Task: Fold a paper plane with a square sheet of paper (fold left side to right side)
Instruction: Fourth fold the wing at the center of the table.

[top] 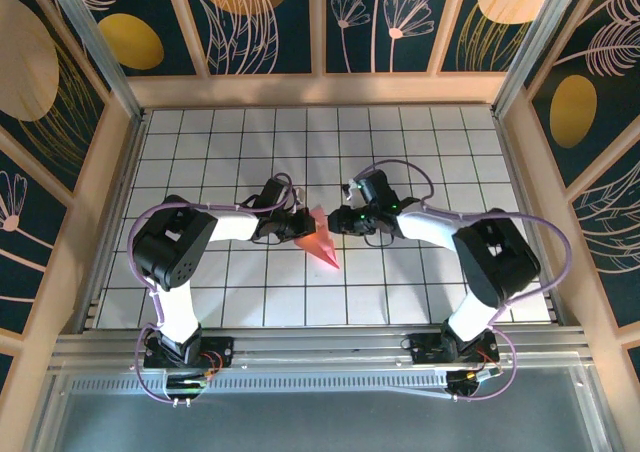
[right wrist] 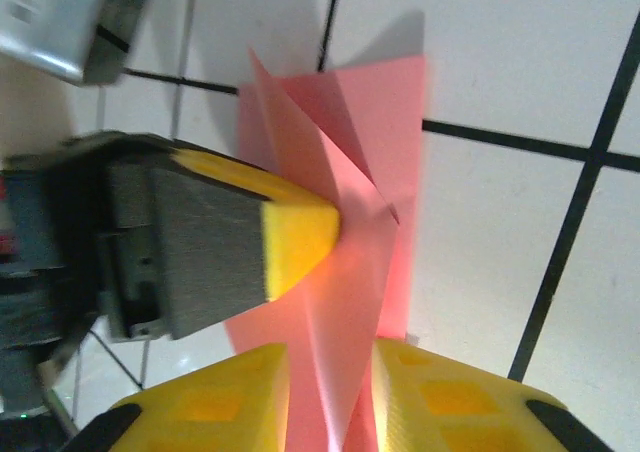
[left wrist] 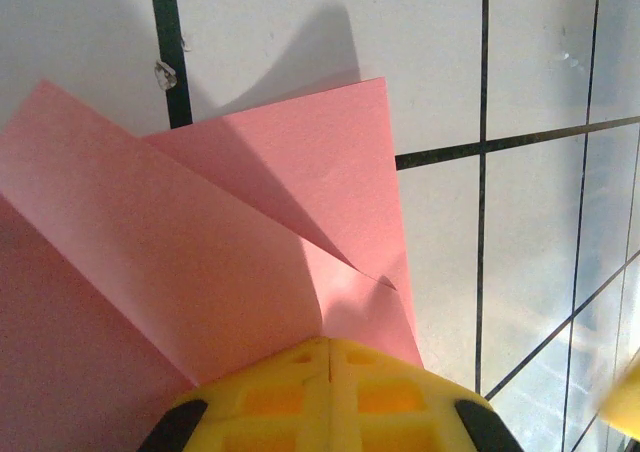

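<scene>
The sheet of paper (top: 318, 240) lies at the middle of the tiled table (top: 420, 152) as a partly folded pink-red wedge. Its point aims toward the arm bases, and its flaps stand up off the surface rather than lying flat. In the left wrist view two layers fan apart, with a small buckle where they meet near the fingers.

The left gripper (left wrist: 330, 350) is shut on top of the paper, its yellow fingers pressed together with the layers pressed down under them. The right gripper (right wrist: 330, 377) hovers over the opposite side — its fingers stand apart with the paper below them, so it grasps nothing.

With only one gripper pressing down, I judge that the raised flap could spring open and the layers could slide, so the crease would land off centre. A pull or twist from the pressing left gripper could wrinkle or tear the thin paper at that buckle. If the right jaws come down from where they stand and close, they might catch the layers askew and press in a stray crease. The two grippers also sit very close together, so a small misjudged move could knock them together and drag the sheet across the tiles.
</scene>
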{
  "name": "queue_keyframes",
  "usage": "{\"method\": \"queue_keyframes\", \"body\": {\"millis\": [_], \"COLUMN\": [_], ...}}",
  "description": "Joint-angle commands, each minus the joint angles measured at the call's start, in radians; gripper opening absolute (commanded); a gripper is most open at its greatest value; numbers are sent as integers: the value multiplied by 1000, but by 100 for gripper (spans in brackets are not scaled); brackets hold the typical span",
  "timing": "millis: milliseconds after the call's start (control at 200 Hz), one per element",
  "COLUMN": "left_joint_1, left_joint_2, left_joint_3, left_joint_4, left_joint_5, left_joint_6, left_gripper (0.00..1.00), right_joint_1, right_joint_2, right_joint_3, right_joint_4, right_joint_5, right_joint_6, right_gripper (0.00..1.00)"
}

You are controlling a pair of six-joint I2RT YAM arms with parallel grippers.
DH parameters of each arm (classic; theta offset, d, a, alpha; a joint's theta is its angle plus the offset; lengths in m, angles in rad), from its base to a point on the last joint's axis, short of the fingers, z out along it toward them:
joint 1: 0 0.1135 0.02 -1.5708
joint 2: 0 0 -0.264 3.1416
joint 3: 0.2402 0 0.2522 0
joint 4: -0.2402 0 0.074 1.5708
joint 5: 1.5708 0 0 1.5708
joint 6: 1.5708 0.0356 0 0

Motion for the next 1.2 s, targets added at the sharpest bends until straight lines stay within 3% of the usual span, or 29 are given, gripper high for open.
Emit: {"method": "queue_keyframes", "body": {"millis": [0,175,480,1196], "left_joint_1": [-2,-2,-2,-2], "left_joint_2": [33,35,32,36], "left_joint_3": [-26,-22,-18,-7], "left_joint_4": [-74,-75,-78,-87], "left_joint_5": [-64,-65,-65,-69], "left_joint_6": [-5,-3,-2,1], "left_gripper": [0,0,0,0], "right_joint_1": [-8,24,72,92], "right_joint_2": [-64,-49,40,68], "right_joint_3": [-51,-126,-152,-213], "right_joint_4": [-6,78,142,174], "right_joint_5": [-87,-226,-239,-213], "right_joint_6": [24,79,109,121], "right_gripper": [19,0,0,0]}}
